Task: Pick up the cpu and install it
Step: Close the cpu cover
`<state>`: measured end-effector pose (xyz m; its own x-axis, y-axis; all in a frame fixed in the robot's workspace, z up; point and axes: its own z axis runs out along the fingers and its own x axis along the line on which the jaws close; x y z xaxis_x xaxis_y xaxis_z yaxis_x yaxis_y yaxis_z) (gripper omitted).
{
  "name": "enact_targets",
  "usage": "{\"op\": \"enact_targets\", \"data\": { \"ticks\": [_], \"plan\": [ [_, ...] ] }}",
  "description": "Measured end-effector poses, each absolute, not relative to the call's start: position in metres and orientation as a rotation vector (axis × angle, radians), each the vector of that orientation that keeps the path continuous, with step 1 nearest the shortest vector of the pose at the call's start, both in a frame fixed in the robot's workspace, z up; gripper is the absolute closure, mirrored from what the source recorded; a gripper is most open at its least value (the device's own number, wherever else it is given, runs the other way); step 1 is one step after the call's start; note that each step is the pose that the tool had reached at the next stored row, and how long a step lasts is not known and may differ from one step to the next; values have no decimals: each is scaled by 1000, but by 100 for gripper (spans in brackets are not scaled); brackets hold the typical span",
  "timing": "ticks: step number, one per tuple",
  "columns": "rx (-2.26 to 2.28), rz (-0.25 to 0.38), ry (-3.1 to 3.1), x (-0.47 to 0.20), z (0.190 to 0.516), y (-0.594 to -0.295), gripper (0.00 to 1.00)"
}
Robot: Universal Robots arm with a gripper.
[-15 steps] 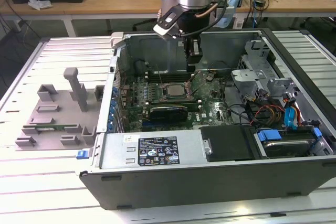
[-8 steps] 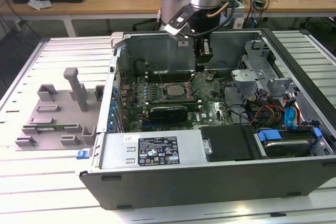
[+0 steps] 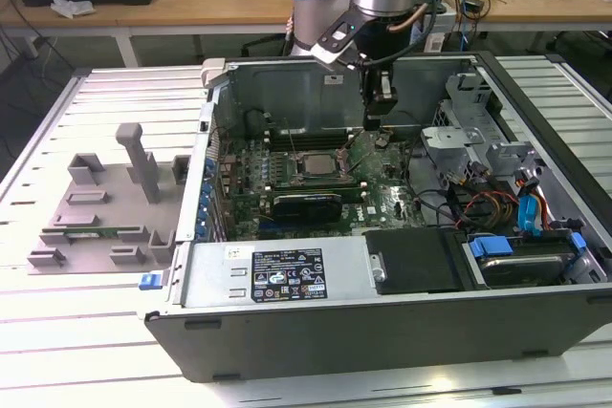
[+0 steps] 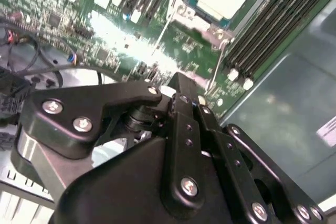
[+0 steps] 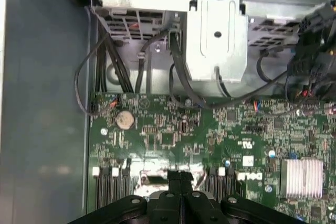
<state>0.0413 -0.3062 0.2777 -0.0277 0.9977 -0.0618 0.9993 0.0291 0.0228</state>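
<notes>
exterior view: the arm's gripper (image 3: 376, 127) hangs inside the open computer case (image 3: 382, 317), just above the green motherboard (image 3: 378, 193) and just to the exterior view's right of the cpu (image 3: 314, 162), which lies flat on the board, silver top up. in both wrist views the black fingers (image 5: 175, 177) are pressed together with nothing between them. the second wrist view shows the cpu beyond the fingertips, beside rows of memory slots (image 4: 268, 30)
</notes>
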Motion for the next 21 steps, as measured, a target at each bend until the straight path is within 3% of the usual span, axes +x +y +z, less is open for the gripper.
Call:
{"op": "enact_targets", "data": {
  "ticks": [21],
  "plan": [
    [2150, -48, 2212, 60, 253, -306, 89]
  ]
}}
